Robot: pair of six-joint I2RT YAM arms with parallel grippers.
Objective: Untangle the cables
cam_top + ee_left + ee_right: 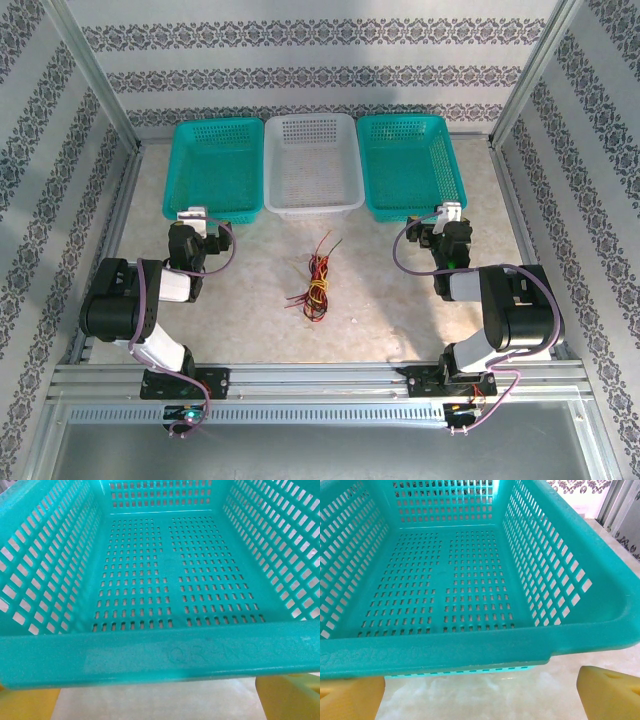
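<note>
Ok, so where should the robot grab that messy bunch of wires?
Probably a loose end at the far tip of the cables, where the strands fan apart, not the bunched middle. Come straight down from above, since they lie flat on the table.

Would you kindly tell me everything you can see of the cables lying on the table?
The cables are a small tangled bundle of thin wires in red, yellow and black. They lie flat near the middle of the pale marbled table, on the near side of the white basket. Loose ends splay toward the basket; the nearer part is looped together. Only the table touches them: the left gripper and right gripper stand open, well away.
</note>
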